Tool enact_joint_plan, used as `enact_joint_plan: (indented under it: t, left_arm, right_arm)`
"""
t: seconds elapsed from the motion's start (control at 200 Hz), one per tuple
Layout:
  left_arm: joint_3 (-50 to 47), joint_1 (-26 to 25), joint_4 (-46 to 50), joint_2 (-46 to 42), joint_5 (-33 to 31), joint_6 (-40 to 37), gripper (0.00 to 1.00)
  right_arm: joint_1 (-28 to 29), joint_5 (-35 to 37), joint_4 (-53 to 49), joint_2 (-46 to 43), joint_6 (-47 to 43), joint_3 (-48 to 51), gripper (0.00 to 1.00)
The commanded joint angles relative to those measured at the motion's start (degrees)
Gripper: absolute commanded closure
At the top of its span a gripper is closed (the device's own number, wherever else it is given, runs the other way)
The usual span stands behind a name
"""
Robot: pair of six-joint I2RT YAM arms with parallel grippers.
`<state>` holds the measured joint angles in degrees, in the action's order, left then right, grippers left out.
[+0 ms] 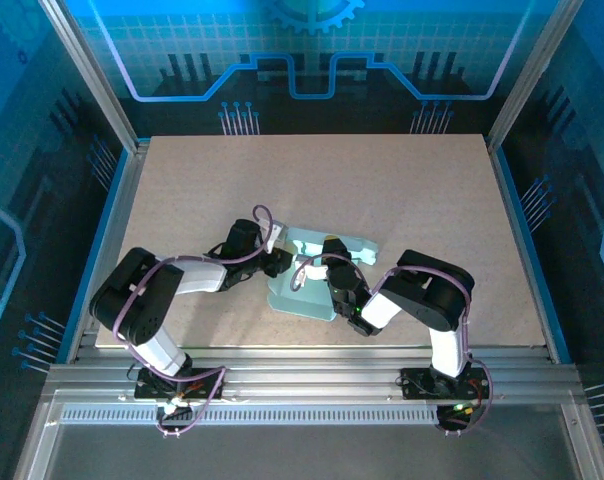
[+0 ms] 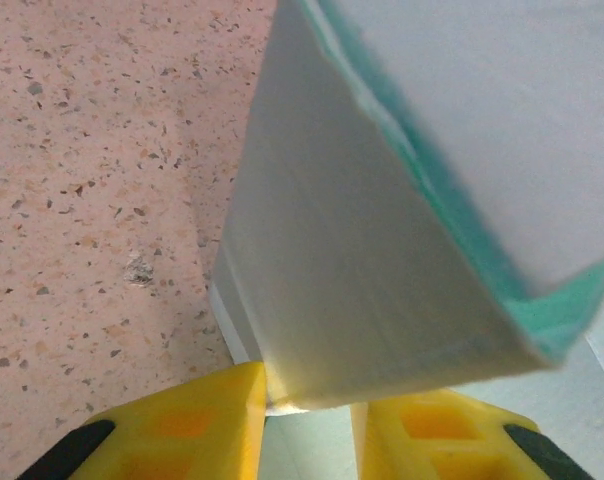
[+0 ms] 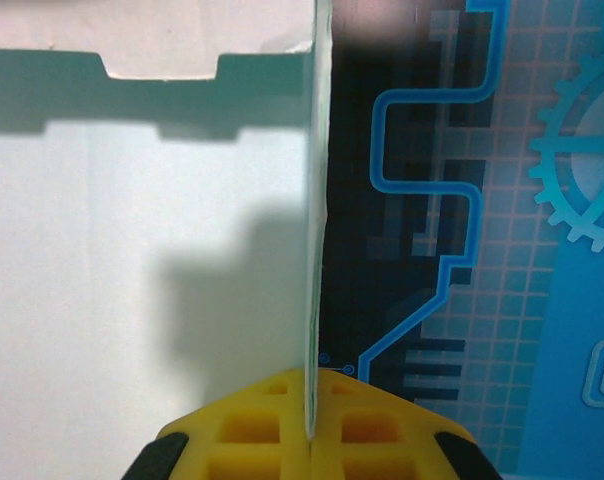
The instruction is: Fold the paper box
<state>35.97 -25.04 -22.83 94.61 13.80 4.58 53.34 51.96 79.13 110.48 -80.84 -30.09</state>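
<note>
The pale mint paper box lies partly folded on the table's near middle, between both arms. My left gripper is at its left edge. In the left wrist view a raised panel of the paper box leans over my left gripper, whose yellow fingers stand apart, the panel's corner touching the left one. My right gripper holds the edge of a box panel. In the right wrist view my right gripper is shut on a thin upright card edge of the paper box.
The speckled beige table has free room behind and to both sides of the box. Aluminium rails run along the near edge. Blue patterned walls enclose the back and sides.
</note>
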Motion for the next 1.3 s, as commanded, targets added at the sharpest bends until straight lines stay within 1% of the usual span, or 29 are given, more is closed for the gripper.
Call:
enact_joint_plan:
  t: [0.0, 0.105, 0.3, 0.335, 0.37, 0.59, 0.72, 0.795, 0.961, 1.101, 1.296]
  left_arm:
    - [0.5, -1.7, -4.5, 0.9, -1.3, 0.1, 0.64]
    - [-0.2, -2.7, -8.1, 1.1, -3.0, -0.8, 0.64]
    - [0.5, -3.2, -9.6, 2.3, -4.4, -0.3, 0.73]
    - [0.5, -3.2, -9.7, 2.5, -4.4, -0.1, 0.77]
    - [0.5, -3.3, -9.7, 2.6, -4.3, 0.1, 0.79]
    - [0.3, -3.6, -11.1, 2.4, -4.4, 1.5, 0.79]
    - [0.5, -3.7, -12.5, 2.4, -4.7, 4.6, 0.79]
    - [1.7, -3.8, -11.4, 2.9, -5.9, 7.0, 0.85]
    - [2.0, -3.7, -11.3, 3.9, -6.4, 9.2, 0.88]
    - [1.7, -3.7, -11.3, 3.6, -7.5, 9.6, 0.95]
    - [2.1, -4.2, -11.2, 2.9, -8.5, 9.5, 0.96]
  right_arm:
    - [2.1, -2.9, -4.9, -0.7, 2.5, 0.1, 1.00]
    - [2.5, -4.0, -7.7, -2.1, 4.8, 0.3, 1.00]
    - [2.7, -4.3, -9.1, -3.0, 5.9, 0.4, 1.00]
    - [2.7, -4.3, -9.3, -3.0, 5.9, 0.4, 1.00]
    - [2.7, -4.2, -9.4, -3.0, 6.0, 0.4, 1.00]
    - [3.5, -4.1, -10.2, -2.6, 7.1, 0.1, 1.00]
    - [4.1, -3.8, -10.7, -2.0, 8.1, -0.4, 1.00]
    - [4.2, -3.2, -10.7, -1.6, 8.8, -0.7, 1.00]
    - [3.6, -2.0, -11.6, -2.1, 11.4, -0.9, 1.00]
    - [3.5, -2.2, -13.2, -3.2, 12.1, -1.1, 1.00]
    - [3.5, -2.5, -14.0, -3.5, 12.5, -1.9, 1.00]
